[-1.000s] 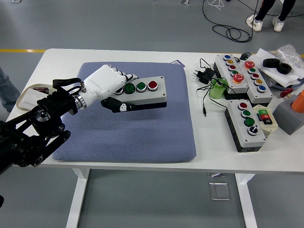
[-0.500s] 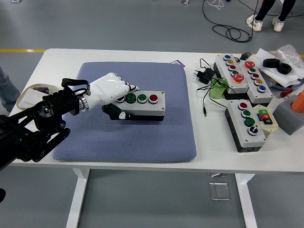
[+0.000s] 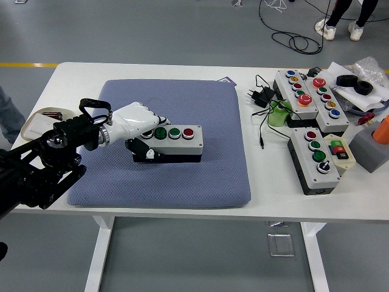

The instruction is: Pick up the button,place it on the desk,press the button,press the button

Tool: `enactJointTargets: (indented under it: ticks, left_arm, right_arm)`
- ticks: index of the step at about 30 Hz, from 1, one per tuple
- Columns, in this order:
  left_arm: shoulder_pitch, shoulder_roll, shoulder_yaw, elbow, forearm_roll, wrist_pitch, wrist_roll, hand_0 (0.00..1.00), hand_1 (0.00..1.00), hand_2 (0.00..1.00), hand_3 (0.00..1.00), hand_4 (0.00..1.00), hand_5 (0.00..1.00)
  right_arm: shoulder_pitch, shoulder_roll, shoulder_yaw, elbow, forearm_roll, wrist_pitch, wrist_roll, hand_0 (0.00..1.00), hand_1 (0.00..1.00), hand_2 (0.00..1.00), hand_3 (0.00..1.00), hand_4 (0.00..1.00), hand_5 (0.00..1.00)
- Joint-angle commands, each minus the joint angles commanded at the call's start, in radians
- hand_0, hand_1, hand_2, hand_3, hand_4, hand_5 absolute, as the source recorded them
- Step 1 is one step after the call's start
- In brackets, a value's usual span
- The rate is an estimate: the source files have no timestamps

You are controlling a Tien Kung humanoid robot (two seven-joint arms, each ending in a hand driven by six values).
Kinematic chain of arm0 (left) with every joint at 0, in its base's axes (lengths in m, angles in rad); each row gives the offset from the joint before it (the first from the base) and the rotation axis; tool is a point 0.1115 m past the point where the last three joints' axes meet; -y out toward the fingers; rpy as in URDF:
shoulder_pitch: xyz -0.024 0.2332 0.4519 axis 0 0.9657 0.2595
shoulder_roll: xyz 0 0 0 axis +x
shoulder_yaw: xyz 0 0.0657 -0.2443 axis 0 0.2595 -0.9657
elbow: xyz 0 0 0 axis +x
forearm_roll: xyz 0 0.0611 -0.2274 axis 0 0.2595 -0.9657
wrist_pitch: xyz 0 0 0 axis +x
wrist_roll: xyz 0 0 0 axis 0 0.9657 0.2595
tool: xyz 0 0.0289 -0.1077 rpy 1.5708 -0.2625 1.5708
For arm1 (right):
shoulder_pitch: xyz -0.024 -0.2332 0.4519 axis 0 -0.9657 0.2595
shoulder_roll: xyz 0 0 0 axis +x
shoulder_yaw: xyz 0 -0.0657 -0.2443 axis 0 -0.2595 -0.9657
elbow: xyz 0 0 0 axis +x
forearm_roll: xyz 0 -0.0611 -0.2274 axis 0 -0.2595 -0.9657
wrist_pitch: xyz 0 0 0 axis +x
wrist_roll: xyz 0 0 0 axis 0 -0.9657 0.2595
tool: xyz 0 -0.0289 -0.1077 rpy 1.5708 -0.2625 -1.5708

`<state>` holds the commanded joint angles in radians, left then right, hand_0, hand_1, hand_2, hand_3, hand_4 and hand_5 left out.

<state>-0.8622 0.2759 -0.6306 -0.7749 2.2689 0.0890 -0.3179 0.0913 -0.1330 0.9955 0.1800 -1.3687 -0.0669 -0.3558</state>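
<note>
We judge the button box (image 3: 173, 142) rigid, boxy and fairly light, with smooth plastic sides that could slip, so we think a wrap around one short end, clear of the buttons, suits it best. Our left hand (image 3: 138, 131) grips exactly there: fingers over the top, thumb against the front face. The box extends toward 3 o'clock from the hand, low over or resting on the blue mat (image 3: 200, 176) on the tabletop (image 3: 273, 194).
</note>
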Motion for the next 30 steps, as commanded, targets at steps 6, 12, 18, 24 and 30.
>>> enactJointTargets:
  ticks: [6, 12, 18, 24, 30]
  left_arm:
    - [0.003, -0.004, -0.022, 0.005, 0.0, -0.082, -0.018, 0.463, 0.418, 0.558, 0.949, 0.643, 0.002]
    - [0.007, 0.008, -0.048, -0.014, 0.0, -0.119, -0.033, 0.591, 0.6, 0.735, 0.998, 0.808, 0.203]
    - [0.008, 0.017, -0.063, -0.04, 0.0, -0.162, -0.036, 0.64, 0.715, 0.871, 0.998, 0.784, 0.179]
    - [0.018, 0.028, -0.086, -0.082, 0.0, -0.239, -0.03, 0.744, 0.802, 0.95, 0.998, 0.803, 0.215]
    - [0.033, 0.042, -0.148, -0.17, 0.0, -0.376, -0.031, 0.85, 0.904, 0.998, 0.998, 0.821, 0.256]
  right_arm:
    - [0.004, 0.0, 0.002, 0.0, -0.007, 0.004, -0.002, 0.643, 0.461, 0.615, 0.565, 0.309, 0.236]
    - [0.004, -0.001, 0.001, 0.0, -0.005, 0.003, -0.001, 0.643, 0.461, 0.616, 0.566, 0.309, 0.237]
    - [0.004, -0.001, 0.005, 0.0, -0.008, 0.003, -0.001, 0.643, 0.461, 0.615, 0.566, 0.309, 0.237]
    - [0.004, 0.0, 0.006, 0.0, -0.01, 0.004, -0.001, 0.643, 0.462, 0.615, 0.566, 0.309, 0.236]
    - [0.002, 0.0, 0.005, 0.0, -0.005, 0.004, -0.001, 0.643, 0.462, 0.616, 0.565, 0.31, 0.236]
